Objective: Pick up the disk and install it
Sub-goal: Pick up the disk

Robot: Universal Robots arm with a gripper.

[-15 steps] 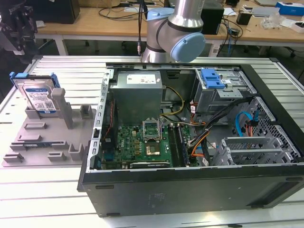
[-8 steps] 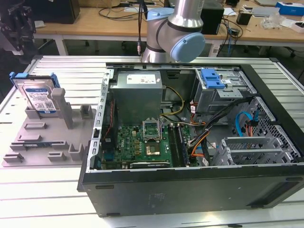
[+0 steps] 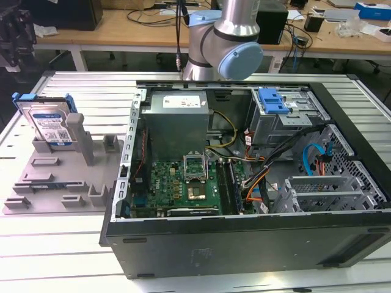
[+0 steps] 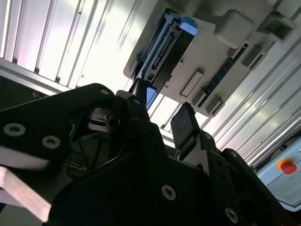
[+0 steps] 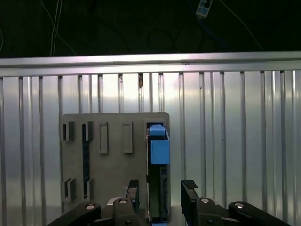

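The disk (image 3: pixel 51 124) stands on edge in a grey holder (image 3: pixel 61 177) on the table, at the exterior view's left; it is silver with a white-and-blue label and blue rails. In the first wrist view the disk (image 5: pixel 160 150) shows edge-on, in line with the gap of my gripper (image 5: pixel 161 187). Both black fingers (image 5: pixel 189 187) stand apart on either side of it and do not touch it. In the second wrist view the gripper (image 4: pixel 160 110) is open and short of the disk (image 4: pixel 164 52). It holds nothing.
An open computer case (image 3: pixel 244 238) takes up the middle and the exterior view's right, with a grey power-supply box (image 3: pixel 177 122), a motherboard (image 3: pixel 183 183) and a drive bay with a blue latch (image 3: pixel 273 101). The holder (image 5: pixel 113 165) has several other slots. A red button (image 4: pixel 288 165) sits past the table's ribbed top.
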